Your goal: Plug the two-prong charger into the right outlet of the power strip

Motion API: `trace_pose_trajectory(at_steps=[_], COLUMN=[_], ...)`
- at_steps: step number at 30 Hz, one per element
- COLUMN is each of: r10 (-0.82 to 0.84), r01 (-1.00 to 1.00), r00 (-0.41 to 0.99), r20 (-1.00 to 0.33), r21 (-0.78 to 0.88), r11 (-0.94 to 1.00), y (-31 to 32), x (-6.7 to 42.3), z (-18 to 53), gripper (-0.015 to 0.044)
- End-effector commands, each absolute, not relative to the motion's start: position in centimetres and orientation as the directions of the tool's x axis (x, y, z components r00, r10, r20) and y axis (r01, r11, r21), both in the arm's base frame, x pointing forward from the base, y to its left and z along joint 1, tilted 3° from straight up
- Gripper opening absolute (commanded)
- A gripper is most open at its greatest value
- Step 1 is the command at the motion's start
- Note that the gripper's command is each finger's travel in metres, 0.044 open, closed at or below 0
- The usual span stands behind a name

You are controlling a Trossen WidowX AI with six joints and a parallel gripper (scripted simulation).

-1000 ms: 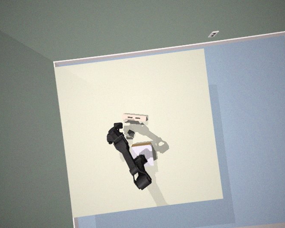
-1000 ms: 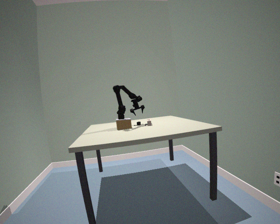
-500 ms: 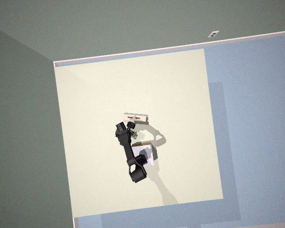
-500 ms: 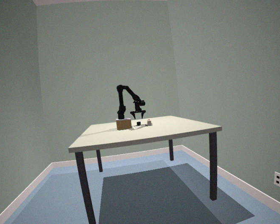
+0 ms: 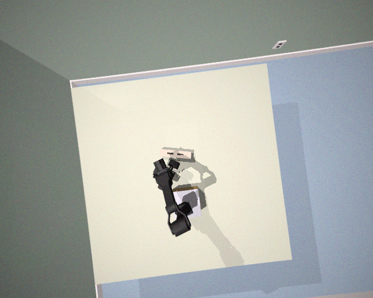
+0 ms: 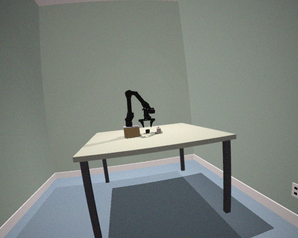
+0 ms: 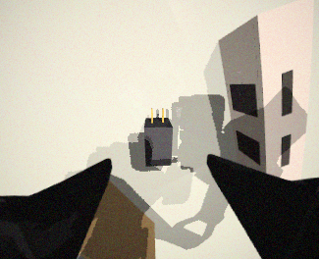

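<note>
The dark two-prong charger stands on the table, its yellow prongs pointing away from the wrist camera. The pale pink power strip lies just to the charger's right in the wrist view, with its dark slots showing. My gripper is open and empty. It hangs a little above the charger, with one finger on either side of it in the wrist view and not touching it.
A brown box carries the arm's base, close to the charger. A wall outlet sits low on the room wall, far from the table.
</note>
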State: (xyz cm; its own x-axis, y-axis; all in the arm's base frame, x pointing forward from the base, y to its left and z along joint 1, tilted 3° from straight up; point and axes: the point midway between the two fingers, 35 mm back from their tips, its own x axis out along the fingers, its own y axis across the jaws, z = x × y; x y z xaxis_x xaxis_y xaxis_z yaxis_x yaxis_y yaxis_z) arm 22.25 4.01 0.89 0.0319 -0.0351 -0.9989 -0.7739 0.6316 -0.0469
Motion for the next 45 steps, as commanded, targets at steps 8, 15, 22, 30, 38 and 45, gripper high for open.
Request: trace_pose_trajectory(at_steps=[8,15,22,30,38,45], r10=[-0.040,-0.040,-0.040,-0.040,-0.036,-0.036], r01=[-0.769,-0.769,-0.769,-0.769,-0.773,-0.773], r00=[0.030,0.030,0.030,0.030,0.029,0.029], r20=[-0.999,-0.999,-0.999,-0.999,-0.999,-0.999], r21=[-0.048,-0.048,-0.048,-0.048,-0.045,-0.045], r11=[0.637,0.637,0.637,0.637,0.632,0.632], y=[4.0,4.0,4.0,4.0,4.0,4.0], x=[22.3,22.4,22.5,22.5,22.5,22.5], z=[-0.5,-1.6,-2.7,-4.0,-4.4,-4.4], gripper=[0.0440,0.0440,0.0440,0.0440,0.0387,0.0204])
